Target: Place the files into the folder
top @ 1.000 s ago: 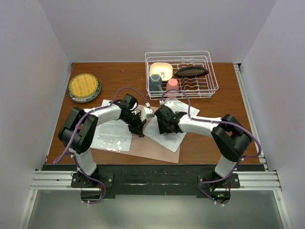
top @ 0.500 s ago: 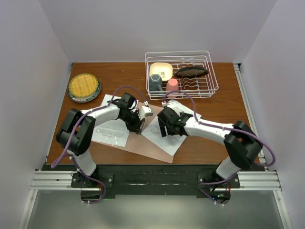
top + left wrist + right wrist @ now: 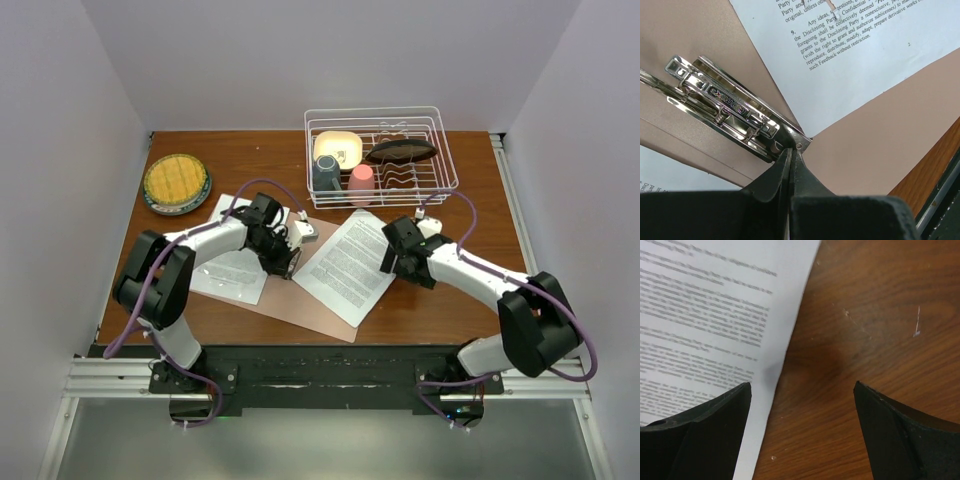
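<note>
While the salmon-pink folder lies open on the wooden table, the overhead view shows one printed sheet on its right leaf and a second printed sheet on its left leaf. The left gripper is down at the spine between them. The right gripper sits at the right sheet's right edge. A wire dish rack stands at the far side.

From the left wrist, the left gripper has its jaws pressed together, tips touching the end of the silver metal clip on the folder. Whether they pinch part of it cannot be told. The right sheet lies just beside the clip.

From the right wrist, the right gripper is spread wide and holds nothing. One finger is over the sheet, the other over bare table.
</note>
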{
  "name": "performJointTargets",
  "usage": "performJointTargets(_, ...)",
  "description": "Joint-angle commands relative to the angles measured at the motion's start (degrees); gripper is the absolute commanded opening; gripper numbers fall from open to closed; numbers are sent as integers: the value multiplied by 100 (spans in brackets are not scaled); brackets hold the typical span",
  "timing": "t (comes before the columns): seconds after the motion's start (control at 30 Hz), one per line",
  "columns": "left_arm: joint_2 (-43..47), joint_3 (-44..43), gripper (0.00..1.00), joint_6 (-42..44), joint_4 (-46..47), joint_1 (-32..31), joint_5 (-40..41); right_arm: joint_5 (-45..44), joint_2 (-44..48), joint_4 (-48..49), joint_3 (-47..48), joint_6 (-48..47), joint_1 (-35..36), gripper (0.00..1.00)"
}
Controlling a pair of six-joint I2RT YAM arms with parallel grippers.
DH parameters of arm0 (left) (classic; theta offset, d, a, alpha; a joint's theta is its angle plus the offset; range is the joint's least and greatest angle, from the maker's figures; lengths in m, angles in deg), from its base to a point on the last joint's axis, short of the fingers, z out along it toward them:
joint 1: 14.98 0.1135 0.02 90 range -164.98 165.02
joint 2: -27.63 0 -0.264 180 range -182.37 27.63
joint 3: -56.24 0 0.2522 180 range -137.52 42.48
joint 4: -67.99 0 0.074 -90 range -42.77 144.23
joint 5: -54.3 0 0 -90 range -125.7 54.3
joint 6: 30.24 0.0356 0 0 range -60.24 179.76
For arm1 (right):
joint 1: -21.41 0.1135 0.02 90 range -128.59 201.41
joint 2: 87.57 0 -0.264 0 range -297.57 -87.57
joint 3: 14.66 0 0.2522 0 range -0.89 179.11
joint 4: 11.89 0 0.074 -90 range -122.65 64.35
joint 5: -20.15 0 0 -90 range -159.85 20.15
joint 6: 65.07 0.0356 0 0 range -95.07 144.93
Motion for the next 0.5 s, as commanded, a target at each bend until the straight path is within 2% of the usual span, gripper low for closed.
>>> performJointTargets(0.0, 250, 21, 0, -18, -9, 40, -68, 632, 200, 328, -429, 740, -70, 86)
performJointTargets(0.07, 250, 38, 0, -27, 0, 40, -103, 1053, 261, 662, -623, 837, -97, 85)
performJointTargets(0.2, 320, 91, 0, -54, 0, 40, -174, 1345, 279, 1375, -967, 995, -106, 82)
performJointTargets(0.47, 540, -128, 0, 87, -491, 40, -420, 1547, -64, 1938, -1134, 1171, -167, 76)
